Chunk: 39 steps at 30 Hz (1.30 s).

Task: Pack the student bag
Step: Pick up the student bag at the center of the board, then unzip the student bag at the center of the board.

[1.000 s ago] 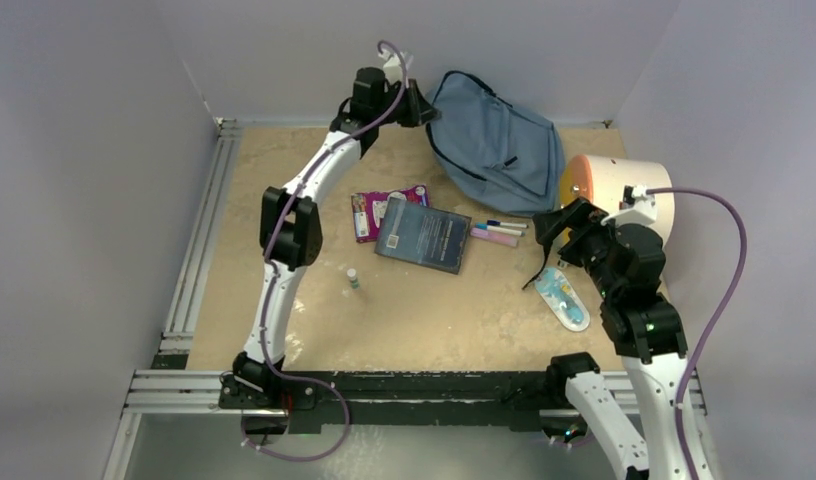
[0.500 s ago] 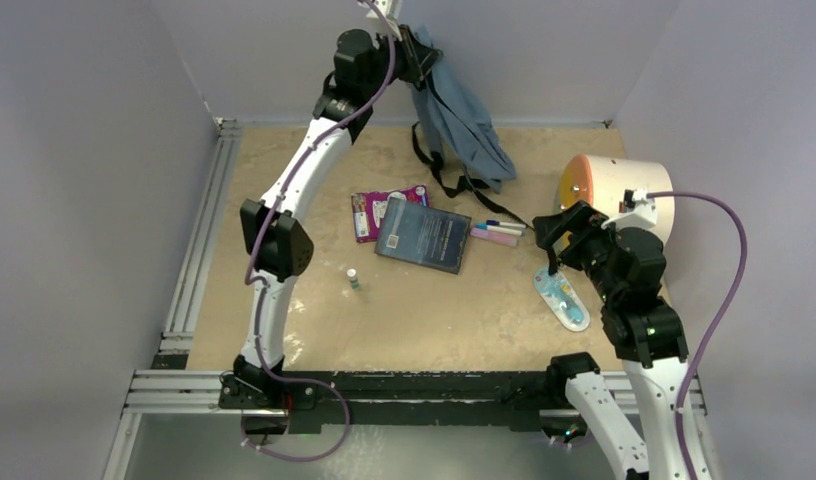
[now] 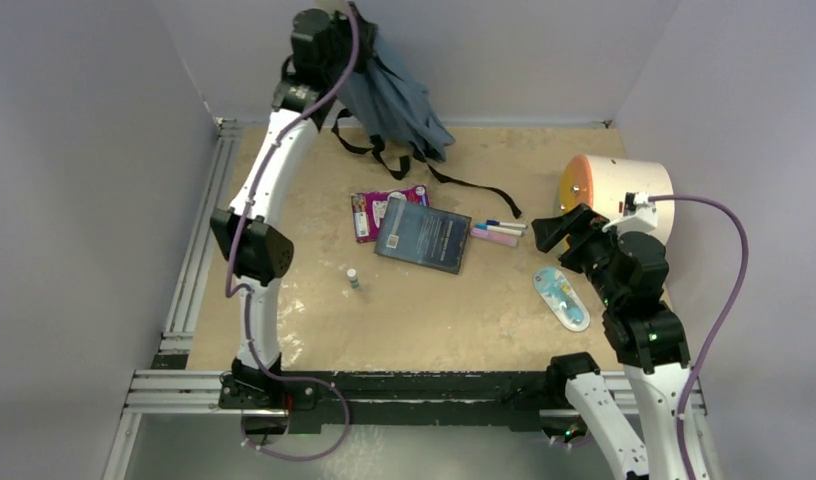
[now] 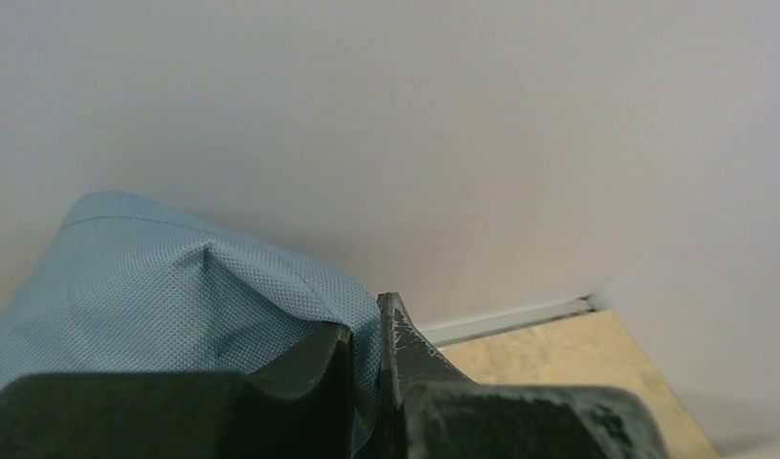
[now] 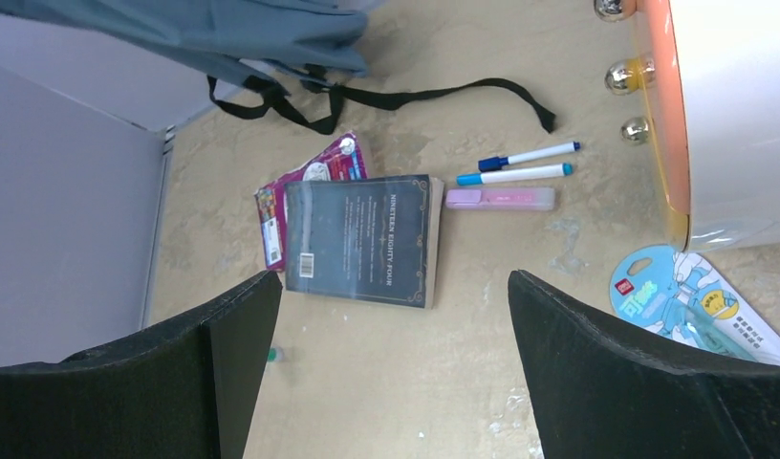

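Note:
The grey-blue student bag (image 3: pixel 394 100) hangs in the air at the back of the table, its black straps (image 3: pixel 454 180) trailing onto the tabletop. My left gripper (image 3: pixel 359 40) is raised high by the back wall and shut on a fold of the bag's fabric (image 4: pixel 205 306); the cloth is pinched between the jaws. The bag's lower edge and straps also show in the right wrist view (image 5: pixel 224 33). My right gripper (image 3: pixel 546 232) is open and empty, above the table at the right, near the white cylinder.
A dark book (image 3: pixel 422 235) lies mid-table on a pink packet (image 3: pixel 369 205). Two blue markers (image 3: pixel 506 226) and a pink case (image 3: pixel 494 237) lie to its right. A blue packaged item (image 3: pixel 562 297) and a white cylinder with an orange face (image 3: pixel 614 190) are at right. A small white-capped bottle (image 3: pixel 353 279) stands left of centre.
My left arm has lifted the bag off the table and swung it up and to the left along the back wall. The right gripper has shifted only slightly.

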Tool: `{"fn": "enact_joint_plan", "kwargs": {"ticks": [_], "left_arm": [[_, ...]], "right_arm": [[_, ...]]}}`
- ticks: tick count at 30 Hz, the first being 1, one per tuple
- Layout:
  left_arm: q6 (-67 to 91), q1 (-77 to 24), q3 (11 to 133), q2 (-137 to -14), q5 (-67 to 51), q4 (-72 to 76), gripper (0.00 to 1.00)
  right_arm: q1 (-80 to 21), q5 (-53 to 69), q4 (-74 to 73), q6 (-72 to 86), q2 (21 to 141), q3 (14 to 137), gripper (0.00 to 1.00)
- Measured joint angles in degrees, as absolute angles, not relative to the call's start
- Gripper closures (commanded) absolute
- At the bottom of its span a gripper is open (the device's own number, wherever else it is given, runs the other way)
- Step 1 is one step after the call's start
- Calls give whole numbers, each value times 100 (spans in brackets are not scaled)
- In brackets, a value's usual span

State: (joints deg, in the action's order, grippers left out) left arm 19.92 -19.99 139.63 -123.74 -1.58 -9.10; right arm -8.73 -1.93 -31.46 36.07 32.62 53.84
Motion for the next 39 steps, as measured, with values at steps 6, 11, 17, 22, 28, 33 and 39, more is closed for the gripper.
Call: {"fn": "enact_joint_plan", "kwargs": {"ticks": [6,11,17,22,28,33,39], "left_arm": [[1925,-1127,13585,-11633,128,-1693,100],[1612,-738,13522,-11056,357,-2161,100],[1234,-314,13406,-10578,257,-2635,100],[1024,-119,12919,-10202,-117,-2971,100],[825,-165,12905,-10186,-1024,-3839,100],[473,-172,12420,-9861,-1678,-4191,100],[-154,-169,10881,-8447,-2322,-4237,100]], "right_arm": [[-873,-152,-3146,3621,3262,5343,10],[-873,-128,-3142,3651,3267,5312,10],[-873,8,-3094,3691,3267,5245,10],[-873,106,-3092,3710,3267,5148,10],[-873,113,-3085,3712,3258,5100,10],[-873,176,-3026,3734,3245,4950,10],[-873,587,-2862,3693,3192,4775,11]]}}
